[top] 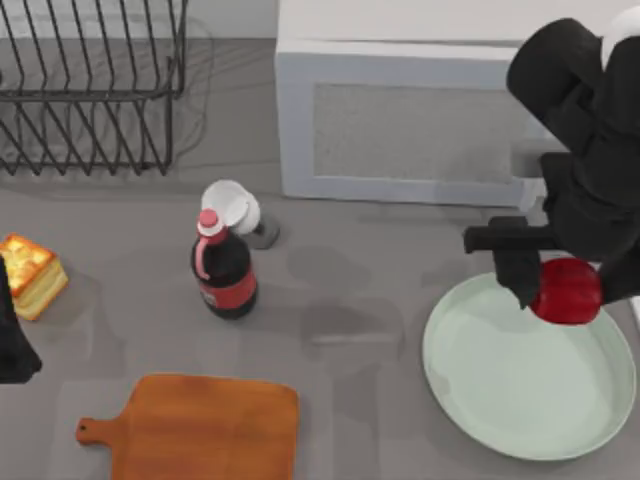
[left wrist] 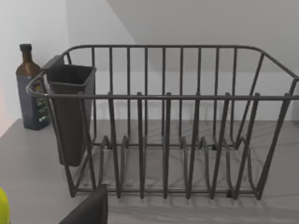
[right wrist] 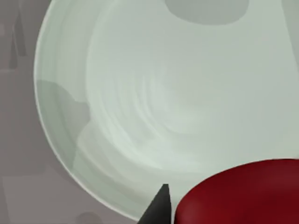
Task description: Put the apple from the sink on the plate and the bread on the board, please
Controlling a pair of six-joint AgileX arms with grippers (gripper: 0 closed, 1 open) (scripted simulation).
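A grey table (top: 380,330) is seen under a pale wall. A rack (top: 90,90) stands far left; the bread (top: 30,275) lies by the parked left arm. The board (top: 205,428) and bottle (top: 223,268) follow. At right, the apple (top: 567,291) is gripped by the right gripper (top: 548,285) over the plate (top: 520,400).

A grey counter (top: 380,330) stretches across the room under soft, even light. At its far left stands a black wire dish rack (top: 90,90); farther right, a pale grey box (top: 400,120) against the white wall (left wrist: 187,23).
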